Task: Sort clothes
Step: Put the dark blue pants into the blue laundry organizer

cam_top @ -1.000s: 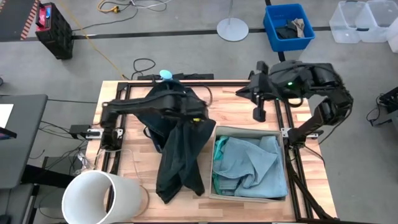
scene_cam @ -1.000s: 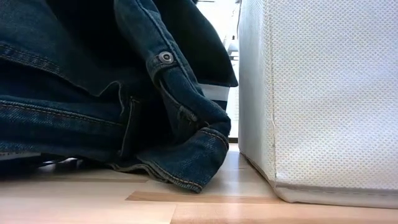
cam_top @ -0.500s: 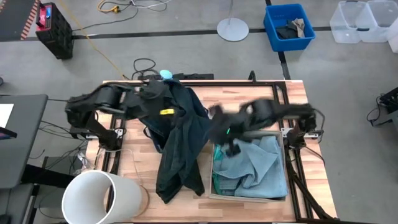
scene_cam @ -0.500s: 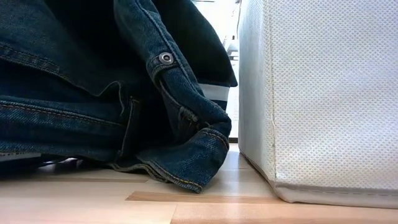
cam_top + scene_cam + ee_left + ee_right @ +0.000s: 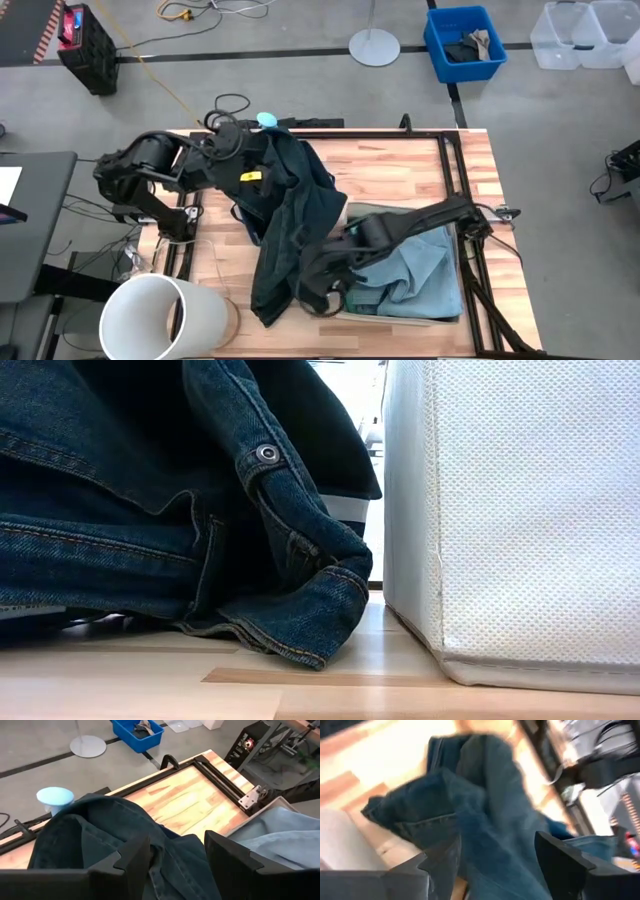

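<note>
The dark navy jeans [image 5: 285, 230] lie in a long heap from the table's far side to its near side, left of a white fabric bin [image 5: 452, 300]. In the low view their hem [image 5: 300, 630] rests on the wood. My left gripper [image 5: 245, 172] stands open over the jeans' far left part [image 5: 125, 830]. My right gripper [image 5: 318, 295] reaches in from the right, open, above the jeans' near end [image 5: 485, 810] beside the bin. In the bin lie pale blue jeans [image 5: 410, 255] and a turquoise top [image 5: 347, 288]. My left gripper has its open fingers [image 5: 132, 862] slanting down over the jeans' far part [image 5: 172, 855]. Whether they touch the cloth I cannot tell.
A tall white cylinder bin [image 5: 165, 318] stands at the near left corner. A pale blue round thing [image 5: 266, 120] sits at the far edge. Black frame rails [image 5: 450, 160] run along the right side. A blue crate [image 5: 463, 40] stands on the floor beyond. Bare wood [image 5: 390, 170] lies at the far right.
My right arm has swung from the table's far right corner toward the near edge and left, down to the jeans' near end. My left arm has drawn back from over the jeans' middle toward the table's left edge. The jeans' near part lies as before.
</note>
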Motion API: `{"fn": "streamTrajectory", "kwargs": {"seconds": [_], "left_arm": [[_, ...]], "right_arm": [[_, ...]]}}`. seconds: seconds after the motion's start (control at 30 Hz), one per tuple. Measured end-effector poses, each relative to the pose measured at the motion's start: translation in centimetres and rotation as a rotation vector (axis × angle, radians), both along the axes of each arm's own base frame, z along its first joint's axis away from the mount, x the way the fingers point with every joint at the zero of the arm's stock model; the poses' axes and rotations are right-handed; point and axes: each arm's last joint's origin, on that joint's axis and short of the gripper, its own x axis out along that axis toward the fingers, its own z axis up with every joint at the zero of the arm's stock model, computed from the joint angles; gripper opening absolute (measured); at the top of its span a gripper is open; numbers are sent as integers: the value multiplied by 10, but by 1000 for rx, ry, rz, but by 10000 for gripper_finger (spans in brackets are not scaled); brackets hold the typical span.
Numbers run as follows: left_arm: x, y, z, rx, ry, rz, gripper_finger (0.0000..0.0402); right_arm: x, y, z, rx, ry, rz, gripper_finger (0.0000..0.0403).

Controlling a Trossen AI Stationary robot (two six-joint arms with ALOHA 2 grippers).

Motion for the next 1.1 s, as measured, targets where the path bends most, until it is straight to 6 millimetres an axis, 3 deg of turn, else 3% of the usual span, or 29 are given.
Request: {"fn": "streamTrajectory", "kwargs": {"seconds": [0.33,0.5,0.6,0.73,0.87,1.1], "left_arm": [[0,-1,0,-1,-3,-2,183],[0,-3,0,-1,-3,-11,183],[-1,-4,0,1,-1,-19,183],[-1,-5,0,2,-1,-20,183],[-1,-5,0,5,-2,-18,183],[-4,-3,3,20,-20,3,183]], "right_arm": [[43,-7,-69,-147,77,-132,261],[46,-6,-84,-128,124,-184,189],[42,-4,-72,-106,93,-177,109],[32,-6,-38,-36,-9,-165,20],[25,-22,-5,61,-120,-231,19],[5,-81,62,226,-378,-428,16]]}}
